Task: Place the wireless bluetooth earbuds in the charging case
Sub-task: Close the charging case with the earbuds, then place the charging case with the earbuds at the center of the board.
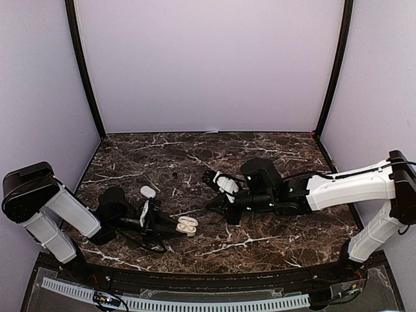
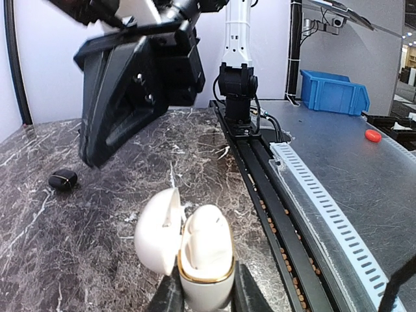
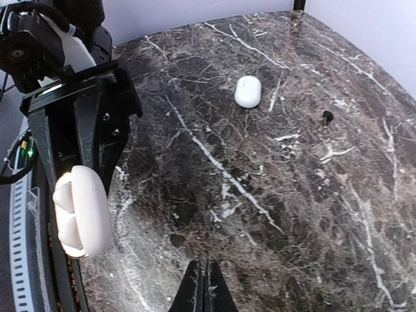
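Observation:
My left gripper (image 2: 205, 289) is shut on the base of a white charging case (image 2: 207, 266) with a gold rim. The case's lid (image 2: 158, 229) hangs open to the left. A white earbud (image 2: 203, 229) sits in the case's well. From above, this case (image 1: 188, 225) lies low over the marble at the front left, at the tip of my left gripper (image 1: 170, 226). My right gripper (image 3: 208, 281) is shut and holds nothing. It hovers over the marble just right of the case (image 3: 82, 211). A small black bud-like piece (image 2: 63, 179) lies on the table.
A second white case (image 1: 148, 192), lid shut, lies behind the left gripper and also shows as a white case (image 3: 247, 91) in the right wrist view. A tiny black speck (image 3: 327, 117) lies further right. The right gripper's black body (image 2: 130, 91) looms close above the held case.

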Robot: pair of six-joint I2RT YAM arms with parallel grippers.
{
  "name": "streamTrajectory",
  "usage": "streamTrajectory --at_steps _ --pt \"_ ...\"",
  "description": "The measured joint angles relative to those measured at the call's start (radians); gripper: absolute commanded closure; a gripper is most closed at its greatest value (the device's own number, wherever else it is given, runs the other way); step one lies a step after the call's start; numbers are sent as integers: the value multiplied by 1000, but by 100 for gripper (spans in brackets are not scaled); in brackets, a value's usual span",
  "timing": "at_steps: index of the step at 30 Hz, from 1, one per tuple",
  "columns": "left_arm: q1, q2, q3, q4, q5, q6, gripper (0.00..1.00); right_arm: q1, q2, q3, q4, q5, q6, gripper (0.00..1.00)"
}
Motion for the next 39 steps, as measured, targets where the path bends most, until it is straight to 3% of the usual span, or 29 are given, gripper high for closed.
streamTrajectory --at_steps 12,24,29,32,35,39 --pt "-2 0 -7 52 3 1 100 5 161 49 50 -227 37 100" --pt "-5 -1 24 -45 -50 -3 100 29 5 -29 173 -342 16 100" --pt "30 -48 18 -50 -144 -91 100 17 -30 -32 151 -149 21 99" --pt "154 -124 16 -89 -218 -241 100 -31 -72 -62 142 -47 41 98" --pt "274 -223 25 -213 -351 -379 100 -84 -131 -100 140 50 57 98" --pt "304 -384 70 -478 -569 -506 100 -130 -166 -127 146 154 79 100"
